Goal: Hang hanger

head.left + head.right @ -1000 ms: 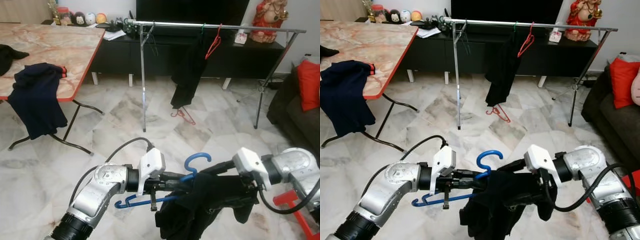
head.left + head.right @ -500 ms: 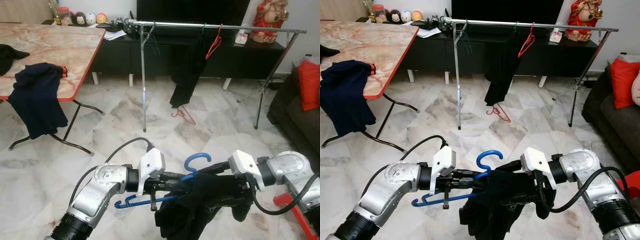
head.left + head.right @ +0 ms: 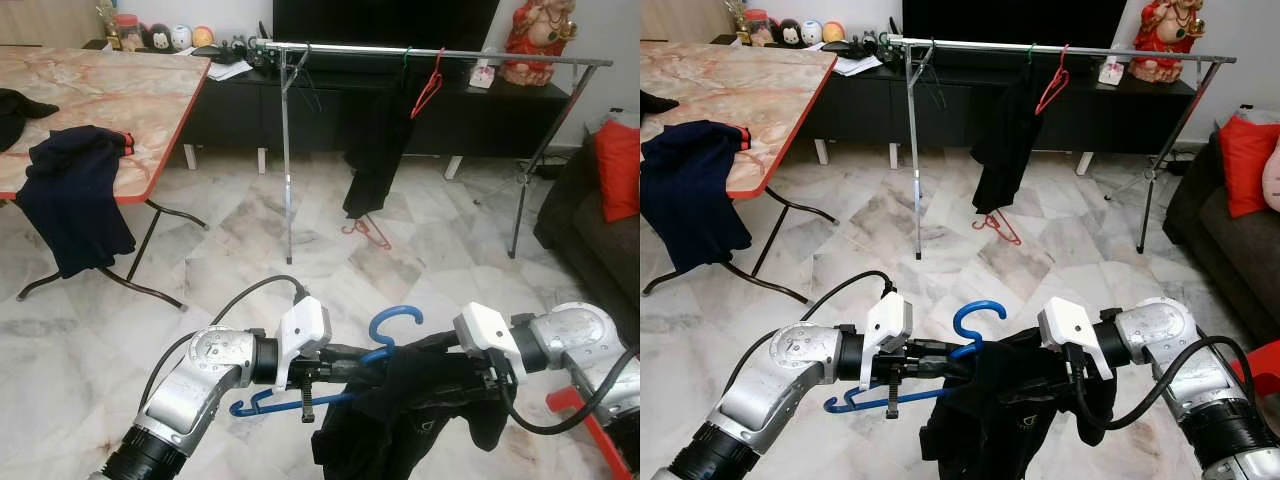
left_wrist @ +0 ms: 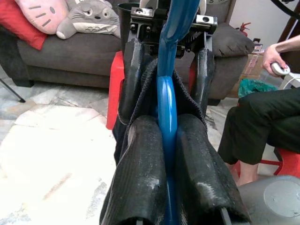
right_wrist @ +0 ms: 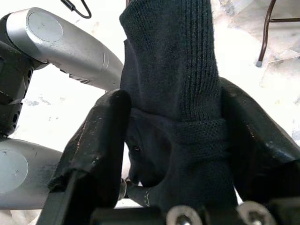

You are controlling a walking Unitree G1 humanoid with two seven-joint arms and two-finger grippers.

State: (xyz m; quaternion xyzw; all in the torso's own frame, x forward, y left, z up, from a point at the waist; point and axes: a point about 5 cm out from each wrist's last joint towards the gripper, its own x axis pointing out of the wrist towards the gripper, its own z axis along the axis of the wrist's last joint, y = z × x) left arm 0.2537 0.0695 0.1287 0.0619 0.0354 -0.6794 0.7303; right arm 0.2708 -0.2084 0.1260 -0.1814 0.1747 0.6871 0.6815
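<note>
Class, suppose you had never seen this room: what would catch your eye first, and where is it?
Low in front, the left gripper pinches a blue hanger, while the right gripper is open around the black garment draped on it. Beyond them a metal clothes rail spans the room, carrying a dark garment and a red hanger.

table [image 3: 110, 95] left, rack [image 3: 430, 52] ahead, sofa [image 3: 590, 225] right

Left claw clamped, right claw open, both facing inward
</note>
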